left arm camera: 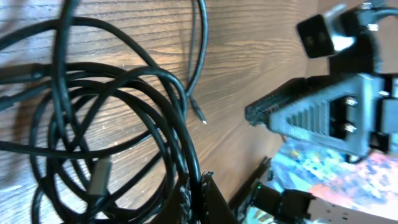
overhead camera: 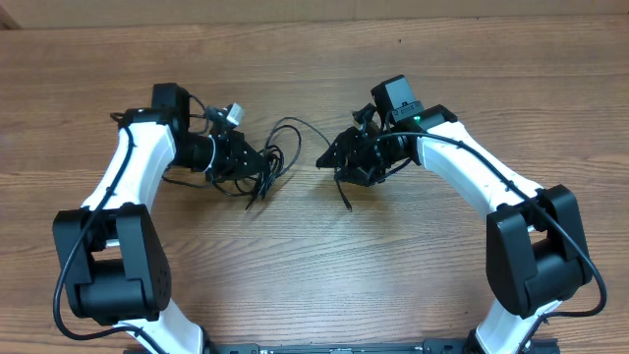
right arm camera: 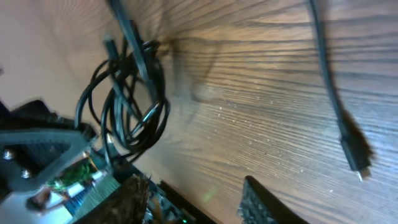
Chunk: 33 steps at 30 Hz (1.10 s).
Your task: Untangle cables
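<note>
- Cables (overhead camera: 278,157) lie bunched mid-desk (overhead camera: 314,285) between the arms, long axis slanting far-right to near-left.
- Left gripper (overhead camera: 261,164): jaws clamped on the bunch.
- Right gripper (overhead camera: 326,157): jaws part-open, empty.

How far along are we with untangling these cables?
Done: one cord looks drawn apart from the rest, its plug free on the table. In hand: the left pincer is shut on the cable bundle; the right pincer is open nearby, holding nothing. Left: the bundle is mostly overlapping loops, so most of the job lies ahead.
</note>
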### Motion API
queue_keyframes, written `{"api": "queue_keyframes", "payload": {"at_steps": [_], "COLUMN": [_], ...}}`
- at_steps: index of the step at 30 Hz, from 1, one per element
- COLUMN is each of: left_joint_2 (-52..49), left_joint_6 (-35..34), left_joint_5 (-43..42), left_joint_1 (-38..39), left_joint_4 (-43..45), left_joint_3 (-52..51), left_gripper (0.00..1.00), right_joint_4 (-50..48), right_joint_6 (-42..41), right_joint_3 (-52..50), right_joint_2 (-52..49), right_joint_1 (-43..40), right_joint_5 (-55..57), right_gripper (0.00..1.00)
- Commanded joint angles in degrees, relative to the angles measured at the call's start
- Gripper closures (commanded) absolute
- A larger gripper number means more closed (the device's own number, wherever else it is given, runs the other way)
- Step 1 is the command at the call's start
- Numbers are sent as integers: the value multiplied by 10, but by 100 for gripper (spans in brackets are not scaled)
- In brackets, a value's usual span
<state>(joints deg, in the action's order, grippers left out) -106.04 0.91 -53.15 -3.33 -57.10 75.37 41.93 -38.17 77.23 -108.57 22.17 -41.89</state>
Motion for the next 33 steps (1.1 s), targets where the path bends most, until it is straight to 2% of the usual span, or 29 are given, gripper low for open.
{"api": "queue_keyframes", "payload": {"at_steps": [1,3,5,11,15,19,22,23,26,30,33], "left_joint_2": [11,11,11,11,11,11,11,11,11,11,11], "left_joint_6": [45,67,83,86,114,125,124,124,124,129,136], "left_joint_5": [-86,-122,-145,-157,-209,-250,-270,-281,-315,-353,-346], "left_joint_1": [1,1,1,1,1,1,1,1,0,0,0], "left_joint_4": [-7,-13,-14,-14,-14,-14,-13,-13,-11,-2,7], "left_joint_3": [12,12,12,12,12,12,12,12,12,12,12], "left_gripper": [96,96,96,96,96,96,96,96,96,96,96], "right_joint_4": [-3,-3,-4,-8,-11,-17,-38,-41,-54,-72,-95], "right_joint_6": [-25,-25,-25,-23,-23,0,29,28,27,26,16], "right_joint_3": [-2,-2,-2,-2,-2,-2,-2,-2,-2,-2,-2], "right_joint_2": [12,12,12,12,12,12,12,12,12,12,12], "right_joint_1": [0,0,0,0,0,0,0,0,0,0,0], "right_joint_5": [20,19,14,-19,-21,-84,-145,-151,-152,-148,-148], "right_gripper": [60,77,80,76,76,74,68,62,52,49,49]}}
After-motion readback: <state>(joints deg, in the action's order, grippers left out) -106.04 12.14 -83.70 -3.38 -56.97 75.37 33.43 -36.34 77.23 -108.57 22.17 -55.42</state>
